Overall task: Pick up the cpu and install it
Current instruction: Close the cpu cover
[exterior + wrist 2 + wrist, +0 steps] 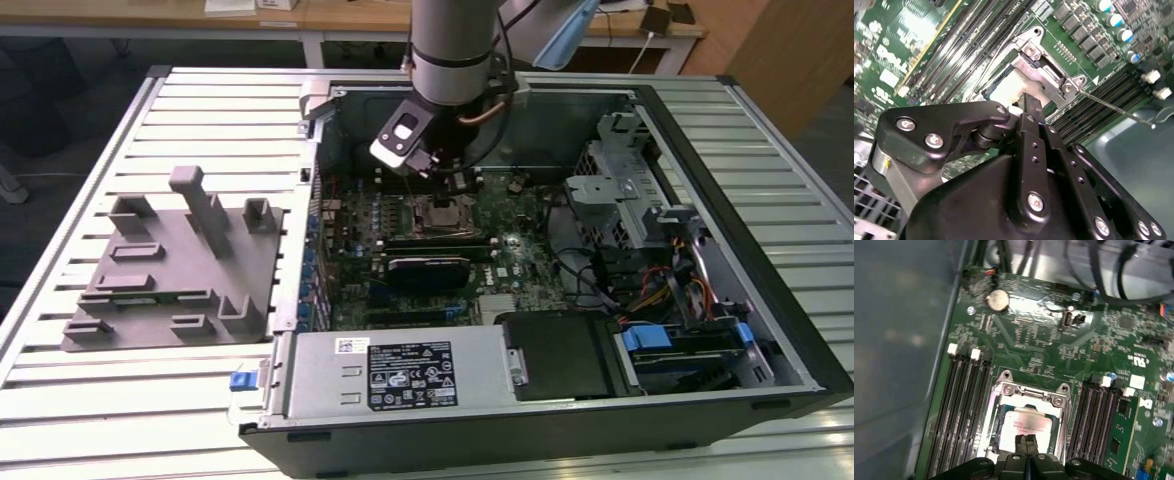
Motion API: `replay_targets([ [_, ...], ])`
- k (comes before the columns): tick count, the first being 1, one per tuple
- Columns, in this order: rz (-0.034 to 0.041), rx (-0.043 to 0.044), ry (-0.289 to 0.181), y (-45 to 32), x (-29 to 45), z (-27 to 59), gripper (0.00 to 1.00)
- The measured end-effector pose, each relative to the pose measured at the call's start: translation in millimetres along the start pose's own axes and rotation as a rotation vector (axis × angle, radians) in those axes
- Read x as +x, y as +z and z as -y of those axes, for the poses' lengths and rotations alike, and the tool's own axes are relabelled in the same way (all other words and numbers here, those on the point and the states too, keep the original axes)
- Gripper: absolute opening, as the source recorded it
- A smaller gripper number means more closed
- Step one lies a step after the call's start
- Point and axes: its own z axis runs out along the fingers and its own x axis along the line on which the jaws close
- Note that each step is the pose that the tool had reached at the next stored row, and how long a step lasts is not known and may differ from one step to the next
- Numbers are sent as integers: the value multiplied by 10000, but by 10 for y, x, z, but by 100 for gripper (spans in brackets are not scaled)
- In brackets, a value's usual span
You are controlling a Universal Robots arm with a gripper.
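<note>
In the case on the slatted table, the gripper, pressed together, overhangs the cpu.

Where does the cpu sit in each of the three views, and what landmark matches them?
Exterior view: the cpu lies on the green board, beneath the gripper.
First wrist view: silvery square inside the metal socket frame, just beyond the gripper.
Second wrist view: pale patch under that frame, partly hidden by the gripper.
Shared landmark: the metal socket frame between rows of memory slots.
</note>
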Motion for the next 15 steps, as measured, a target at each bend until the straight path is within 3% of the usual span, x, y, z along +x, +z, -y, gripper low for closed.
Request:
replay_targets([
  [15,-85,10,-2733,7,0,0,11],
])
